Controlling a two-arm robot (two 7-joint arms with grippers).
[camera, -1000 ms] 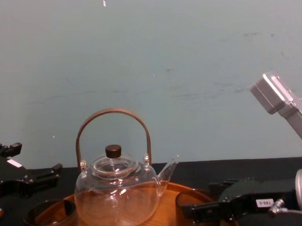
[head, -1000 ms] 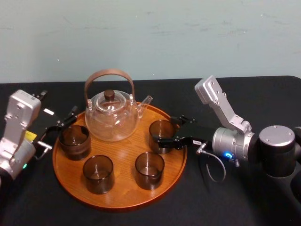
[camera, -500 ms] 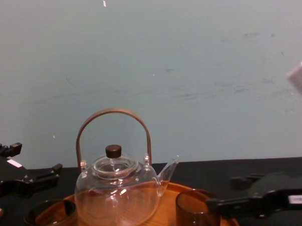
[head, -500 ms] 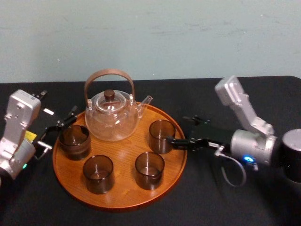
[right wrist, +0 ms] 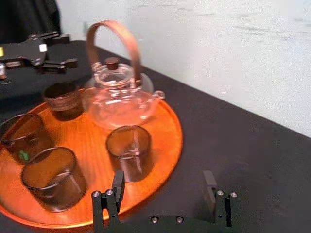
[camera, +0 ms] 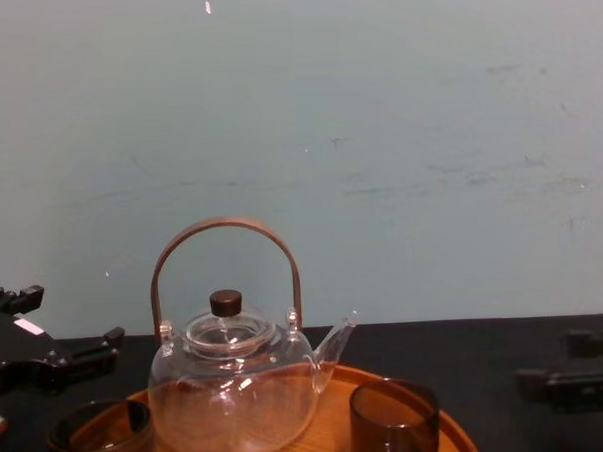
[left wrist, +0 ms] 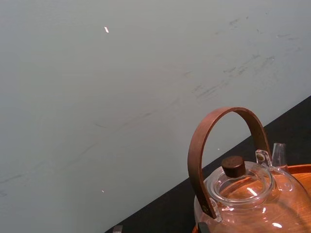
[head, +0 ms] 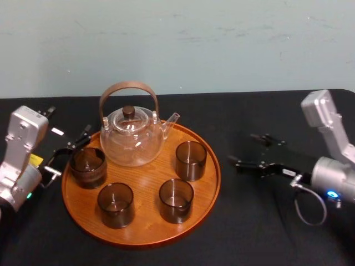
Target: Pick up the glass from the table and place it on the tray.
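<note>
On tray [head: 145, 224], glass [head: 191, 160] free; R end effector [head: 244, 148] spread nearby, L arm [head: 19, 160] idle.

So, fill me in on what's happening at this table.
All four glasses stand on the tray with the teapot. The right end effector is open and empty over the table, right of the tray and apart from the nearest glass. The left end effector sits open at the tray's left edge, holding nothing. The placing looks done.
</note>
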